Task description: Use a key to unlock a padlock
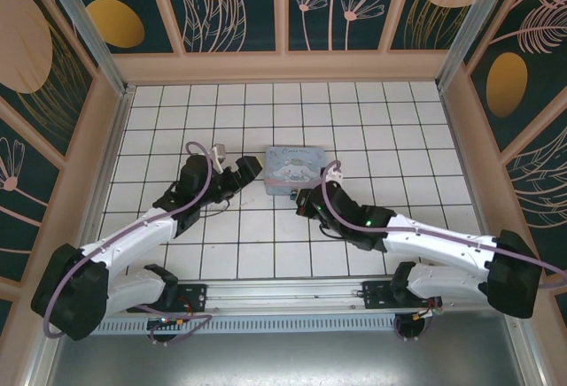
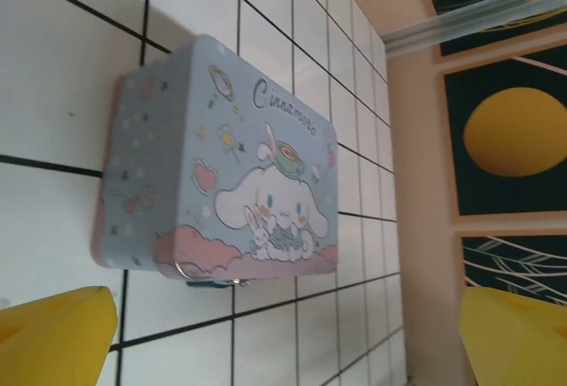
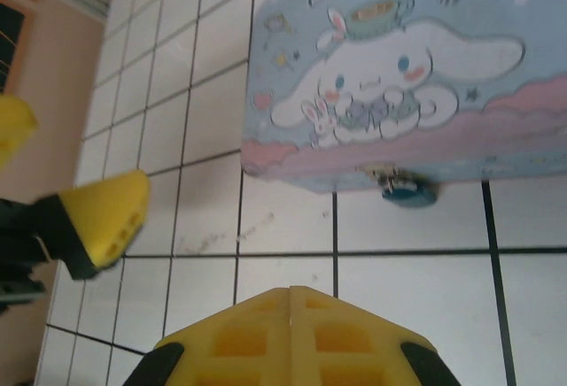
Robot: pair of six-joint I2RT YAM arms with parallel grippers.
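the tin (image 1: pixel 297 169) lies on the table (image 1: pixel 399 129), about midway across. the padlock (image 3: pixel 407 193) sits at the middle of the tin's near side, touching it. the left gripper (image 1: pixel 251 173) is just left of the tin, and the right gripper (image 1: pixel 301 202) is just before it, near the padlock.

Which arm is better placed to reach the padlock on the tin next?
Right, probably. The right gripper, shut, points straight at the padlock hanging from the near edge of the tin. The left gripper is open beside the tin's left end, off to the padlock's side.
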